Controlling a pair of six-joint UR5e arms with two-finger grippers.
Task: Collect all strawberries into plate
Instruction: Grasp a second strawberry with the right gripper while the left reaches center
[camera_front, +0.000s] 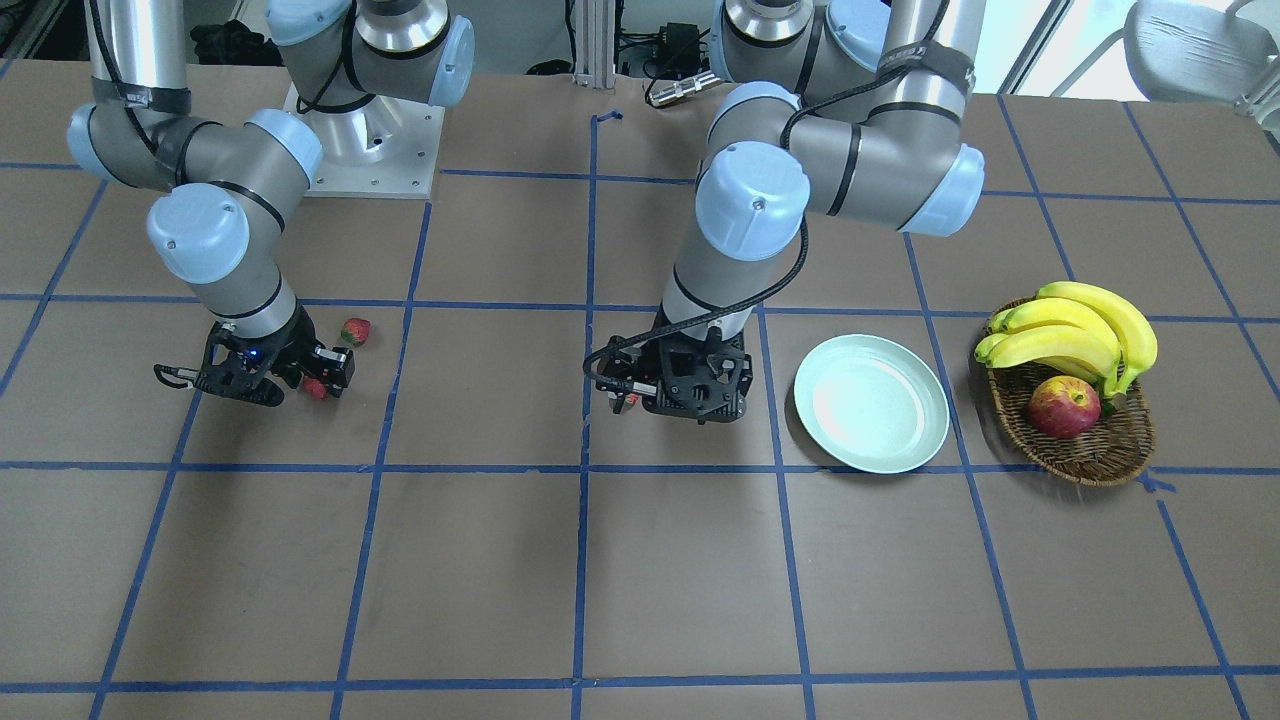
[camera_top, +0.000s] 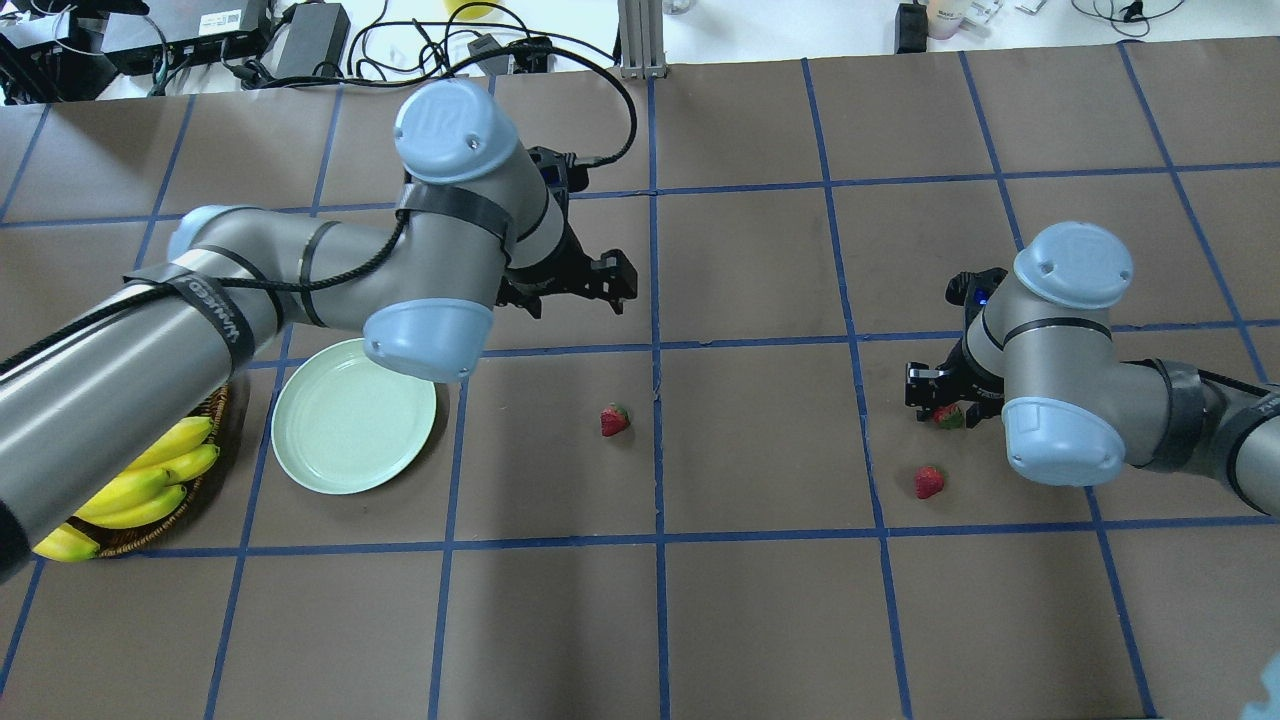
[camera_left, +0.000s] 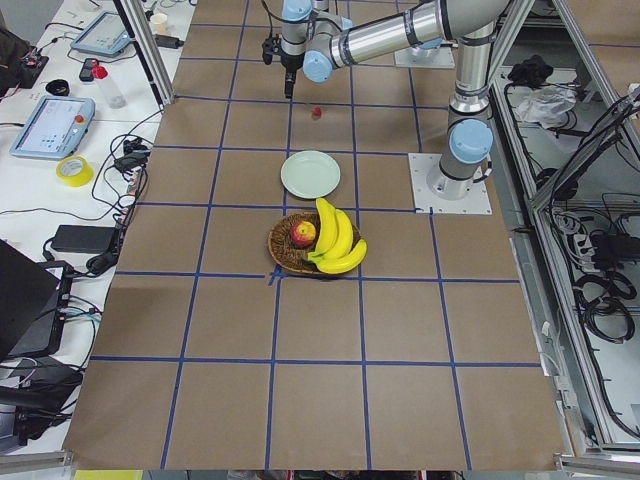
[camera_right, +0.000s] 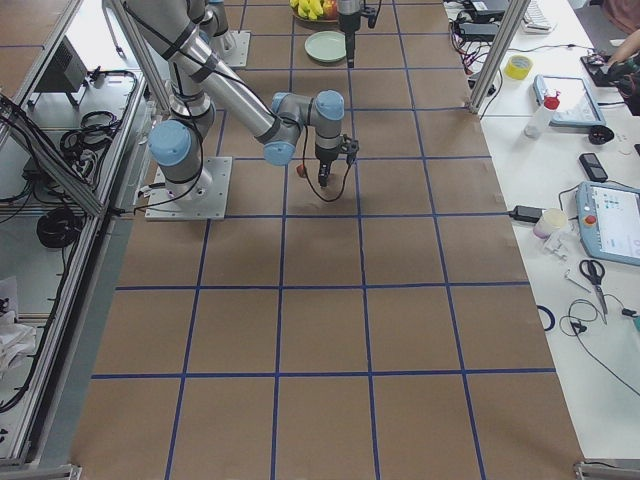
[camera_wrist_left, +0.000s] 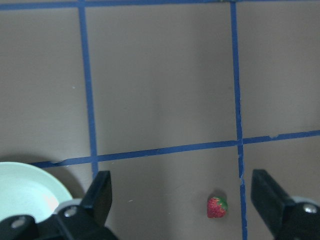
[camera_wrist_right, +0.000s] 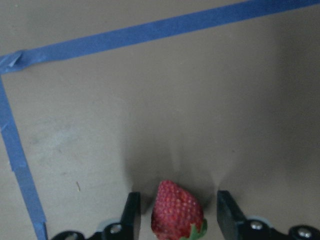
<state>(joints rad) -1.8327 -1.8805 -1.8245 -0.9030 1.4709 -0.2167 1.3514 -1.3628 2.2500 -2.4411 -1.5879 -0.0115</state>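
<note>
Three strawberries lie on the brown table. One strawberry (camera_wrist_right: 177, 212) sits between the open fingers of my right gripper (camera_wrist_right: 177, 196), which is down at the table with a gap on each side; it also shows in the overhead view (camera_top: 948, 416). A second strawberry (camera_top: 928, 482) lies just beside it. The third strawberry (camera_top: 615, 420) lies near the table's middle and also shows in the left wrist view (camera_wrist_left: 217, 207). My left gripper (camera_wrist_left: 181, 180) is wide open and empty, held high above that strawberry. The mint-green plate (camera_top: 353, 415) holds nothing and lies left of the third strawberry.
A brown wicker basket (camera_front: 1100, 455) with bananas (camera_front: 1075, 330) and a red-yellow apple (camera_front: 1063, 407) stands beyond the plate on the robot's left. Blue tape lines grid the table. The left arm's elbow (camera_top: 430, 335) hangs over the plate's edge in the overhead view.
</note>
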